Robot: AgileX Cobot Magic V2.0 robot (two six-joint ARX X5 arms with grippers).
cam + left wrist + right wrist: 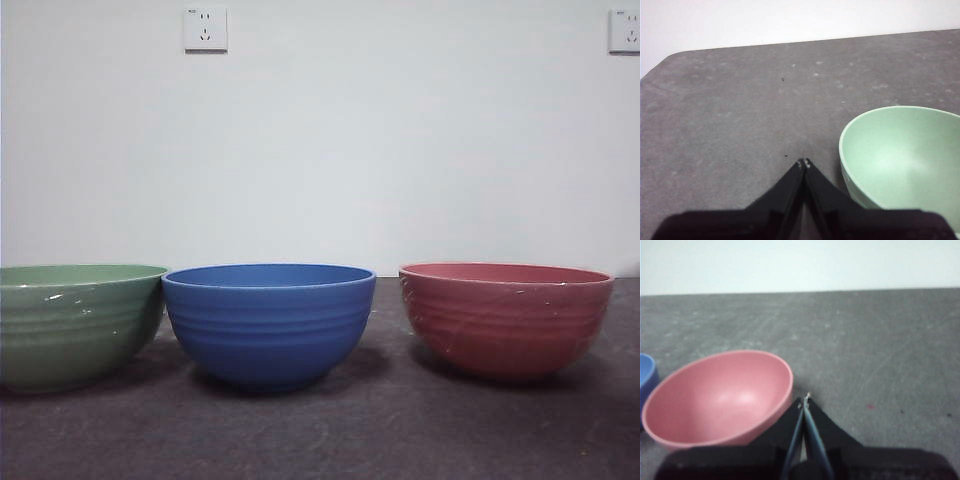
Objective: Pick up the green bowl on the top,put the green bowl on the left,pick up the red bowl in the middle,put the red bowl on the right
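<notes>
You've got a dark grey worktop (330, 440) filling the bottom of the front view. Three bowls sit upright on it in one row: the green bowl (75, 325) at lower left, cut by the frame edge, the blue bowl (268, 322) at centre nearly touching it, the red bowl (505, 318) at lower right, apart.

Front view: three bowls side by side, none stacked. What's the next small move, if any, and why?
Probably none beyond keeping both arms clear. The green bowl stands left of the blue bowl and the red bowl stands apart on the right, so both placements look done. The left end effector and right end effector are shut, empty, each beside its bowl.
</notes>
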